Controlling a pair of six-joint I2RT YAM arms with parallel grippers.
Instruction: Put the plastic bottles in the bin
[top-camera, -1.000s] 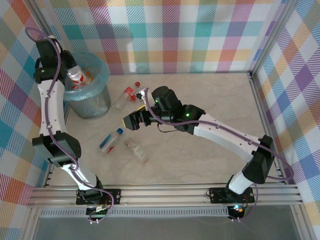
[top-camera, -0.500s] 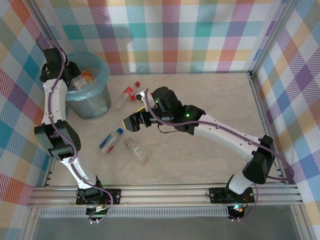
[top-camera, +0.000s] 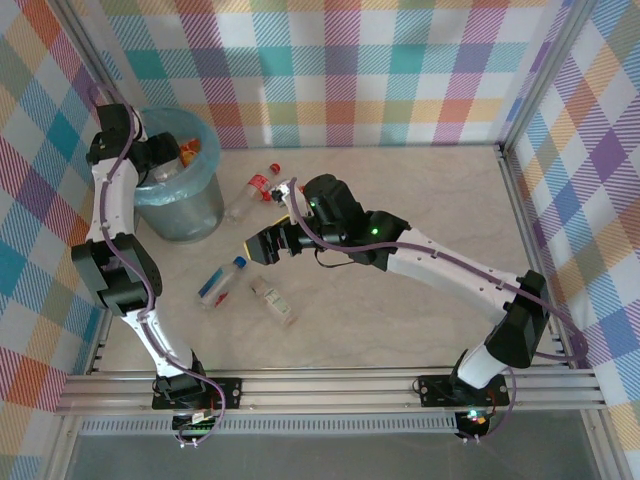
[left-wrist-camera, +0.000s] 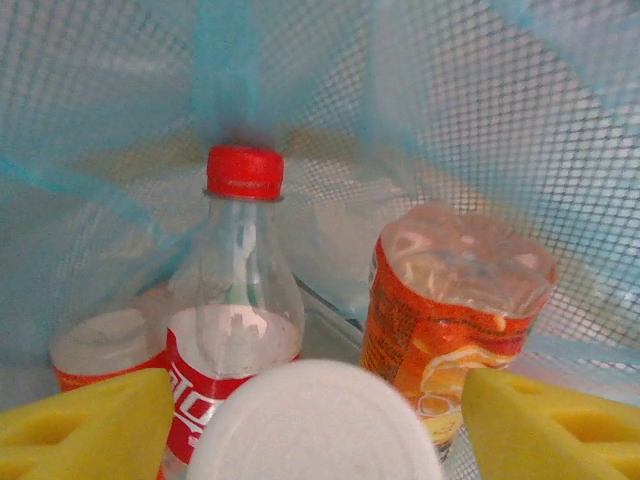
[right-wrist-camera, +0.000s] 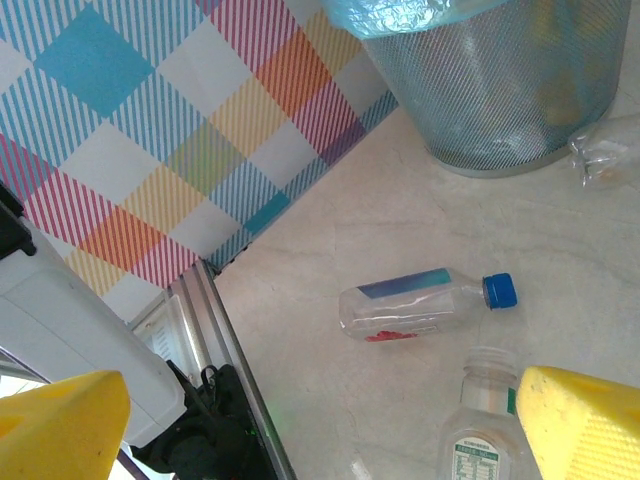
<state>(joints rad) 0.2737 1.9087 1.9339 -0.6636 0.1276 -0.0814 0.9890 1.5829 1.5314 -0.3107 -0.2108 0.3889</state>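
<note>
My left gripper (top-camera: 163, 157) hangs over the mouth of the bin (top-camera: 190, 208), which stands at the far left corner of the table (top-camera: 420, 200). Through its wrist camera I see the yellow fingers (left-wrist-camera: 90, 425) spread wide apart. A plain white disc (left-wrist-camera: 315, 440) sits between them. There is a clear gap on the disc's right side. I cannot tell what the disc is, or whether the left finger touches it.

Below, inside the bin, a red-label bottle (left-wrist-camera: 240, 300) with a red cap stands upright against the blue bag (left-wrist-camera: 230, 70). An orange bottle (left-wrist-camera: 450, 310) is just to its right, base toward the camera. A third bottle (left-wrist-camera: 100, 350) shows partly at the lower left.

My right gripper (top-camera: 262, 243) hovers above the middle of the table, jaws fully apart and holding nothing. In its wrist view, a white-label bottle (right-wrist-camera: 485, 430) lies just beneath it. A blue-capped bottle (right-wrist-camera: 420, 300) lies on its side nearby, between that gripper and the bin. Near the foot of the bin lies a clear bottle (top-camera: 243, 202) with a red cap.
</note>
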